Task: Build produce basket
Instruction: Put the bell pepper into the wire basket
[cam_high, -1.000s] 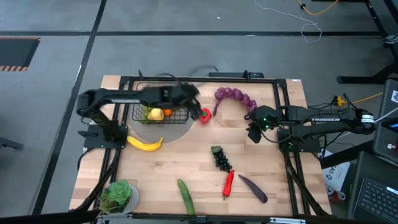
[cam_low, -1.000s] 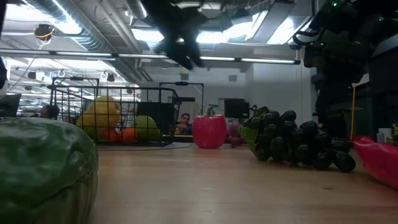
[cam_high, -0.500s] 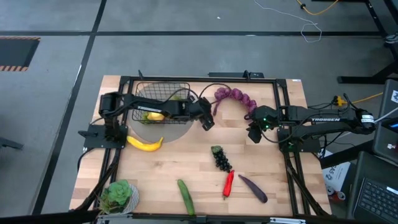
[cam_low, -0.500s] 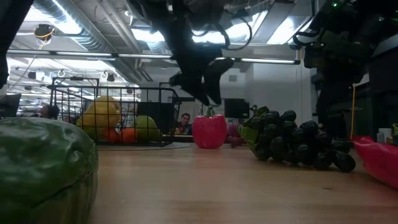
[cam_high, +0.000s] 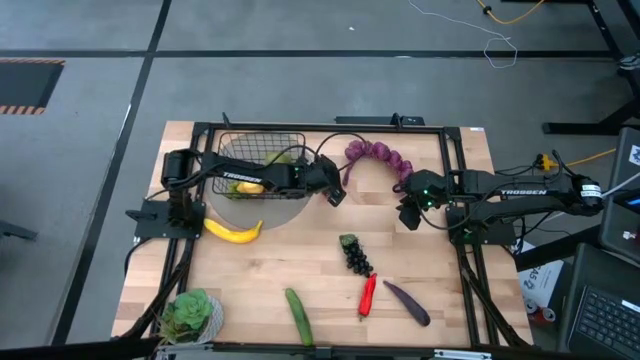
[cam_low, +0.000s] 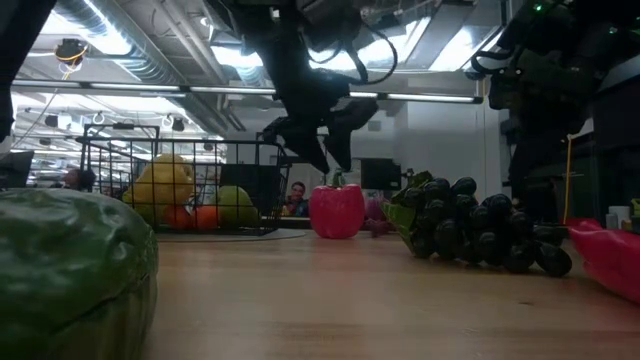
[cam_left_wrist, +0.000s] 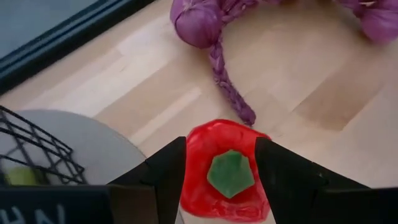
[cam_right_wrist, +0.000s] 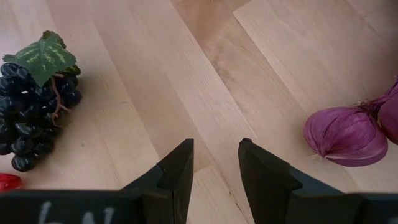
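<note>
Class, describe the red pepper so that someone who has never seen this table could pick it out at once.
Start at the black wire basket at the table's far left. Just to its right, the left gripper hangs open over the red pepper, a finger on either side. It is the only glossy red, rounded piece with a green stem cap; the red chili is slender.

In the high view, the left end effector (cam_high: 333, 190) covers the red pepper (cam_left_wrist: 225, 172) completely. The left arm crosses the basket (cam_high: 228, 150), hiding much of its contents. In the low view, a green object (cam_low: 75, 270) at the near edge is blurred and cut off. The chili (cam_low: 612, 255) is cut by the frame edge.
</note>
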